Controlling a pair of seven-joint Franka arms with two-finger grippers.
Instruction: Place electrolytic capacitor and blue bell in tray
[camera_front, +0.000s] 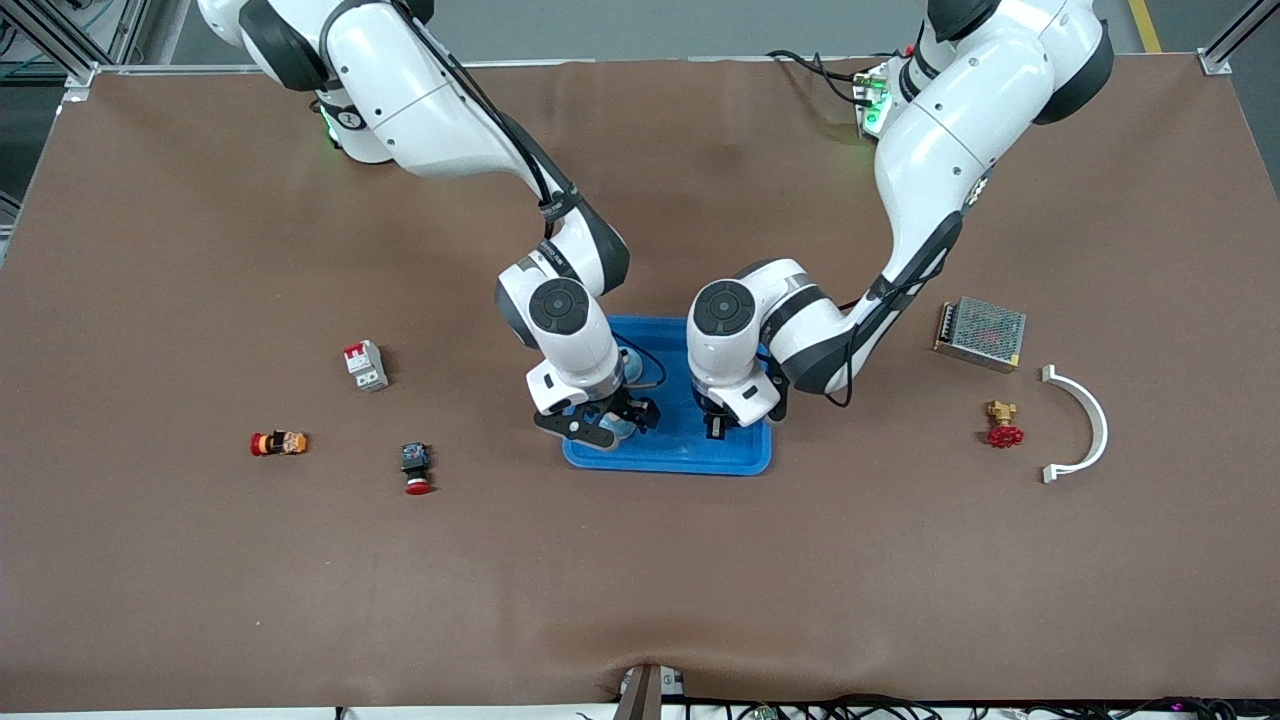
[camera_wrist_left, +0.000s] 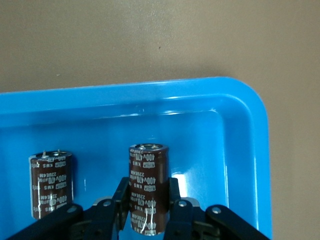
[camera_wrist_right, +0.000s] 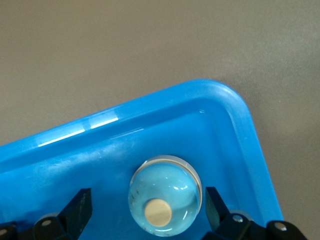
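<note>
The bright-blue tray lies at the table's middle, with both grippers down in it. My left gripper is shut on a brown electrolytic capacitor, its pads against both sides; the capacitor is on its side just inside a tray corner. A second brown capacitor lies beside it in the tray. My right gripper is open around the blue bell. The bell sits on the tray floor near another corner, with a gap to each finger.
Toward the right arm's end lie a red-and-white breaker, a small orange part and a red push button. Toward the left arm's end lie a metal mesh box, a brass valve and a white curved bracket.
</note>
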